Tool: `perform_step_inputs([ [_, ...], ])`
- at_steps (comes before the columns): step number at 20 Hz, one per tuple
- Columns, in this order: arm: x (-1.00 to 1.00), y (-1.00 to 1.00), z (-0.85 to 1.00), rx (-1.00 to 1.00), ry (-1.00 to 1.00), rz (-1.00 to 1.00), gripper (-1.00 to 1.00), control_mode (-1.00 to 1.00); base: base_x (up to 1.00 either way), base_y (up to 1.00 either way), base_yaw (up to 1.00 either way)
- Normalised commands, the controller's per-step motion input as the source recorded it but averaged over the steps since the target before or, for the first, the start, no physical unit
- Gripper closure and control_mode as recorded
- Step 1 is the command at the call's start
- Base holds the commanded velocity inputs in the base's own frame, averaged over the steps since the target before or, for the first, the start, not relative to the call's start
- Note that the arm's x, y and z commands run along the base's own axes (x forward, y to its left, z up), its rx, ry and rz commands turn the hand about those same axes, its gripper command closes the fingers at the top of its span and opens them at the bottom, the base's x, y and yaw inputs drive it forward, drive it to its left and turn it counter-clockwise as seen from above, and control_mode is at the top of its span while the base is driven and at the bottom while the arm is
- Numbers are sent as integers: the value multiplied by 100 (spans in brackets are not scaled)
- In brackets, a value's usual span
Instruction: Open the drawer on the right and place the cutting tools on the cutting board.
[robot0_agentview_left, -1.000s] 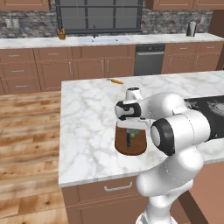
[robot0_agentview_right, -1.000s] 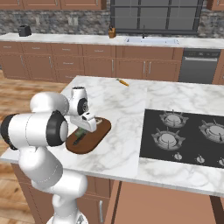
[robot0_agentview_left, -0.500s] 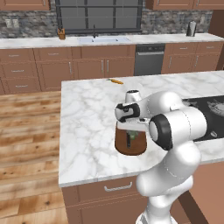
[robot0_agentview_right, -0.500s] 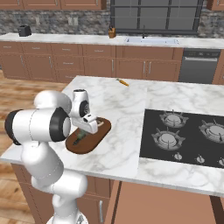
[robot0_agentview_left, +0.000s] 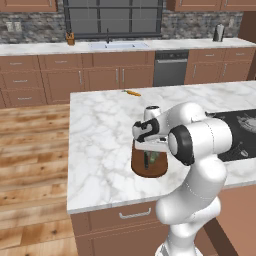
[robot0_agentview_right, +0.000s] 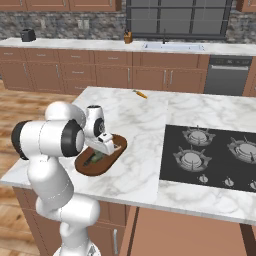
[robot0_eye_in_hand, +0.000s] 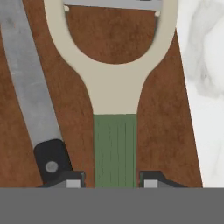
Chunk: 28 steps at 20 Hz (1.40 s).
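The dark brown cutting board lies on the marble island, near its front edge. On the board rest the peeler, with a green handle and pale Y-shaped head, and the knife, with a black handle and silver blade, side by side. My gripper is low over the board, straddling the peeler's green handle. Its fingertips stand slightly off the handle, with a sliver of board showing between. In the right base view the hand hovers over the peeler on the board. A drawer is in view.
A small orange carrot lies at the island's far edge. The black cooktop fills the island's right part. A drawer front with a silver handle sits under the counter edge. Cabinets, sink and dishwasher line the back wall.
The fingers have spread a little away from the peeler's handle, and the peeler lies on the board. The arm has visibly shifted.
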Motion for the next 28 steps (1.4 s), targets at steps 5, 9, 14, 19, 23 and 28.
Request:
perform_step_inputs([
  [5, 0, -4, 2, 0, 0, 0, -100, -100, 0, 0, 0],
  [9, -37, 0, 80, 0, -10, 0, -100, -100, 0, 0, 0],
  [14, -50, -1, 97, 0, -10, 0, -100, -100, 0, 0, 0],
  [19, -59, 2, 97, 0, -3, 0, -100, -100, 0, 0, 0],
  [23, -55, 40, 79, 0, 0, 3, -100, -100, 0, 0, 0],
  [28, -57, 65, 65, 0, 0, 9, -100, -100, 0, 0, 0],
])
